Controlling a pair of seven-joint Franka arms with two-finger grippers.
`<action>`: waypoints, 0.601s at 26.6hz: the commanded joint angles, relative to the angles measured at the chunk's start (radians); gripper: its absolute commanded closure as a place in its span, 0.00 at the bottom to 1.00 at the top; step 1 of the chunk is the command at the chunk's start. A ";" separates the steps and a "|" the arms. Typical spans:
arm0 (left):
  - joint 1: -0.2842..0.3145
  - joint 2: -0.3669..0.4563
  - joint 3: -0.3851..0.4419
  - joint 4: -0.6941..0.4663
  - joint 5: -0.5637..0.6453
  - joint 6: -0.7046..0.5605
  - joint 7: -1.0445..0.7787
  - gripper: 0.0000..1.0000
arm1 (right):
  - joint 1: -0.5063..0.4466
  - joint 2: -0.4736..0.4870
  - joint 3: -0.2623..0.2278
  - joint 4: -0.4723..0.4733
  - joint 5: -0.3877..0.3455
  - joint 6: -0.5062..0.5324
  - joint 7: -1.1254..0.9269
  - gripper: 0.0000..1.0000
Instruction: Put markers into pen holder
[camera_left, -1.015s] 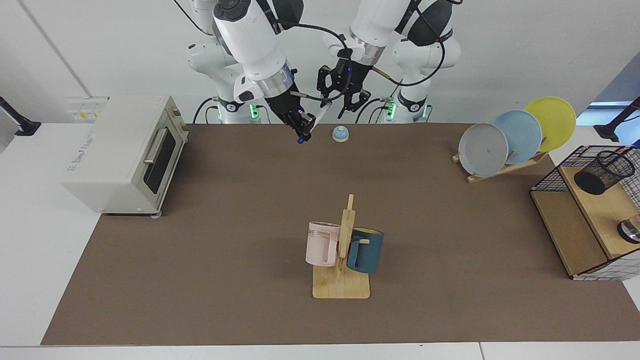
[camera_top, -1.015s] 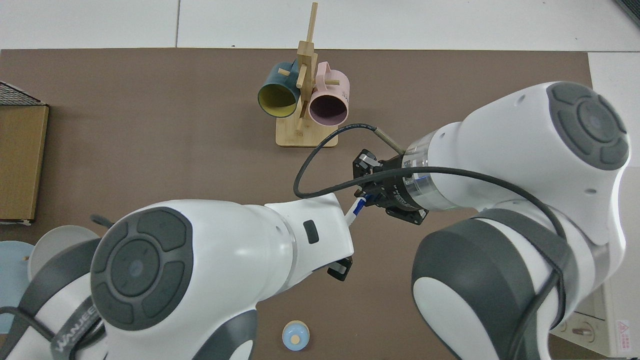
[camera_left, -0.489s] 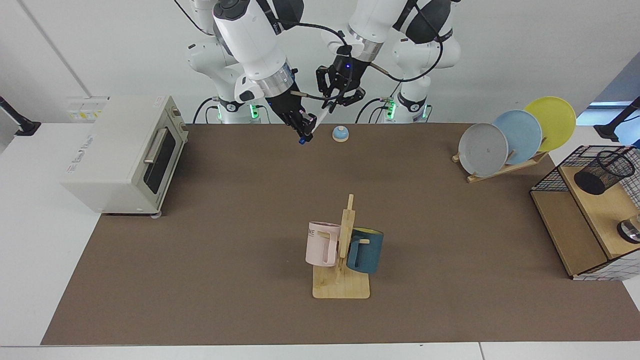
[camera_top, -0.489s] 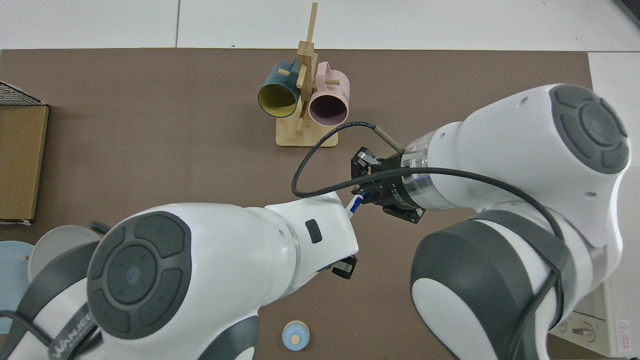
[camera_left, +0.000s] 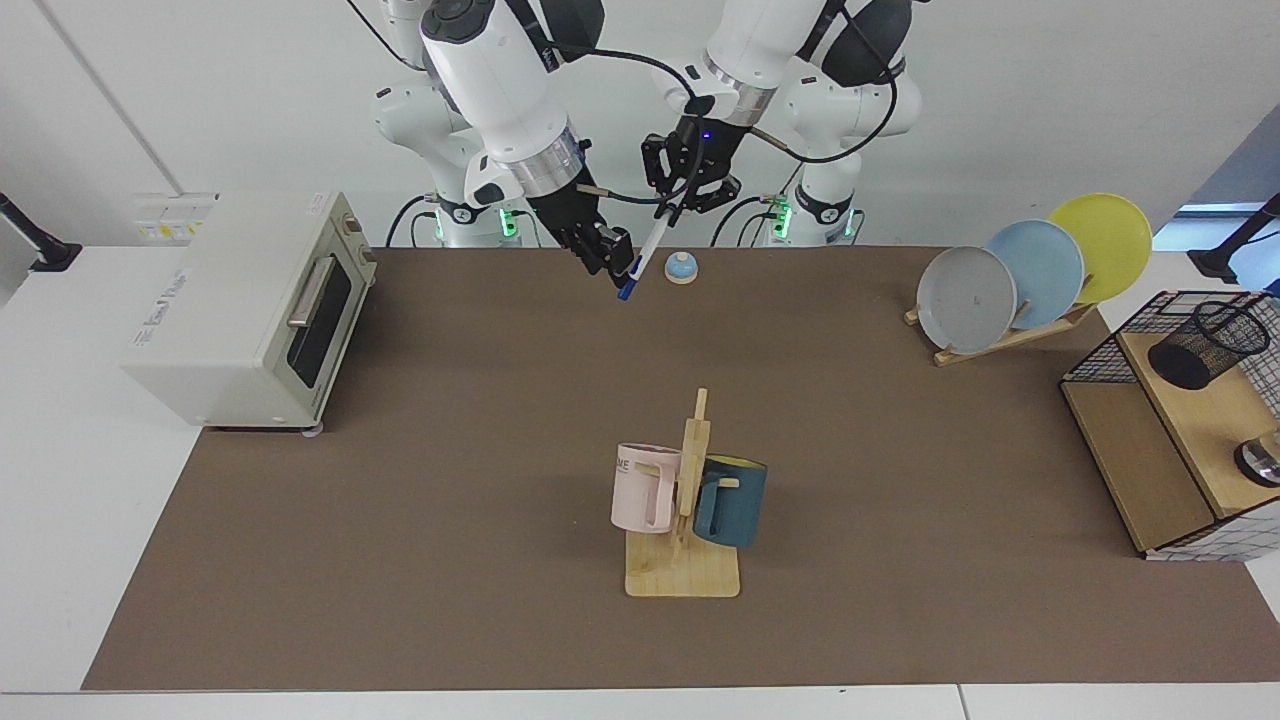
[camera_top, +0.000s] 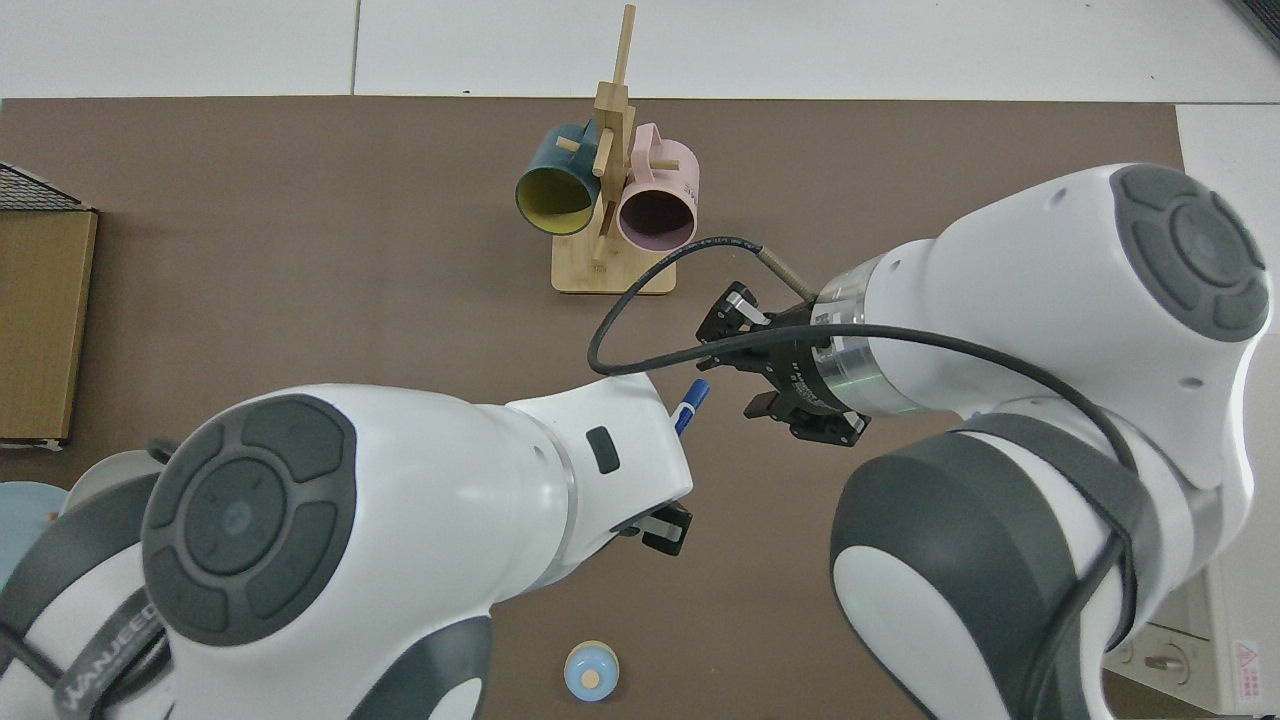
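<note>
One marker (camera_left: 640, 257) hangs tilted, blue cap lowest, its top end clamped in the left hand (camera_left: 678, 205) above the desk's (camera_left: 450, 500) far edge. From above, that hand is mostly hidden. The right hand (camera_left: 612, 255), just beside the barrel, has its fingers apart. One pen holder (camera_left: 1205, 345) stands on the shelf, well apart.

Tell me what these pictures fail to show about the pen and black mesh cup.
- Top view: the left gripper, holding the slim white blue-capped marker, hides under its own arm; only the cap shows, beside the open right gripper.
- Top view: the black wire-mesh pen holder lies outside the frame.
- Facing view: its inside, too small.
</note>
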 joint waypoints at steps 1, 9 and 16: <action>0.016 0.007 0.028 0.079 0.080 -0.127 -0.006 1.00 | -0.037 -0.021 0.006 -0.025 0.013 0.007 -0.020 0.00; 0.016 0.017 0.032 0.179 0.313 -0.412 0.011 1.00 | -0.194 -0.013 0.003 -0.028 -0.027 -0.022 -0.335 0.00; 0.016 0.097 0.040 0.309 0.546 -0.630 0.195 1.00 | -0.287 -0.011 0.003 -0.029 -0.182 -0.061 -0.723 0.00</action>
